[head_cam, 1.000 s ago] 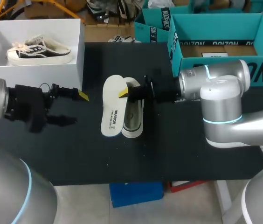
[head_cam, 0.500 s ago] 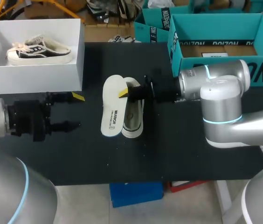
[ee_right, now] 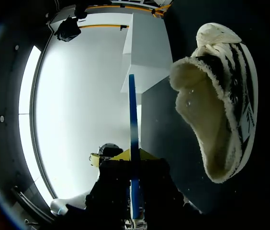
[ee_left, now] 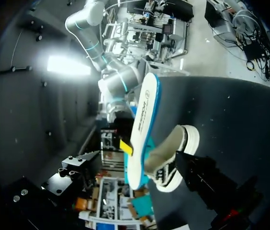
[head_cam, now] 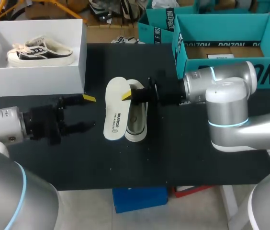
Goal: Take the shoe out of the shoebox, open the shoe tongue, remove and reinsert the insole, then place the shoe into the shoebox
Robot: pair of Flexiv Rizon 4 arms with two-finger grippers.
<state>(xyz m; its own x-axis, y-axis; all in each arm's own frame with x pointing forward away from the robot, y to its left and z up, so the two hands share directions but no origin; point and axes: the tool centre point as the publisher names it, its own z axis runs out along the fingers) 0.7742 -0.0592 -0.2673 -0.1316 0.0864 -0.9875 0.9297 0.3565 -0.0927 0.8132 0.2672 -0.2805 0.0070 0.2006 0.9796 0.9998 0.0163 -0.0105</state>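
Nearest: left tool [head_cam: 90, 112] well above the black table [head_cam: 183, 148], fingers spread wide with nothing between them, pointing at the work from its own side. Just beyond it, mid-table, the white insole [head_cam: 115, 109] is out of the shoe [head_cam: 138, 122] and alongside it, overlapping the shoe's left flank in the head view. Whether the two touch I cannot tell. The right wrist view shows the insole edge-on, pinched between both fingers of the right tool [head_cam: 129, 95], so that tool is clamped on the insole's far end. The shoe lies beside it on the table with its fleecy opening [ee_right: 199, 91] toward that camera (lining plainly empty). Farther back, the white shoebox [head_cam: 34, 79] sits at the far left corner of the table with a second shoe [head_cam: 40, 51] in it, and a teal box [head_cam: 221, 67] stands at the far right. Judgement: removal looks done and reinsertion is in hand. The next move likely calls for the left tool to reach the held insole and take hold of it, then for the right tool to angle the insole's toe into the opening. Against one second ago: the left arm has drawn lower and pushed its tool closer to the insole, fingers as wide as before. The right arm, insole and shoe have not shifted.
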